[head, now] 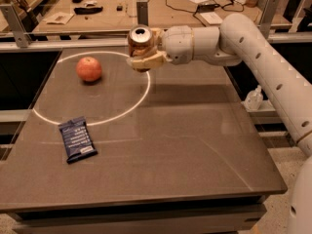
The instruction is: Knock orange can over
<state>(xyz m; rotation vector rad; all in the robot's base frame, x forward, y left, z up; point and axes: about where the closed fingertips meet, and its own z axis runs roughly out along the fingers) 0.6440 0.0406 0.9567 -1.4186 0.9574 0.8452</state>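
- We see the gripper at the far edge of the counter, on the end of a white arm that reaches in from the camera's right.
- The jaws are pinching the orange can: one tan finger crosses the front of its lower body, and the other sits against its far side.
- The can stands between the jaws, tipped so that its silver top faces us. Its base is clear of the counter.
- An apple sits to the camera's left of the jaws, near them but apart, and a little closer to us.
- A white ring is marked on the counter. Its edge passes just under the jaws, and the apple lies inside it.
- A dark blue snack packet lies flat well apart from the jaws, nearer to us and to the left, with its top end on the ring's near edge.
- A small clear bottle stands off the counter, to the right of the jaws and beneath the arm.
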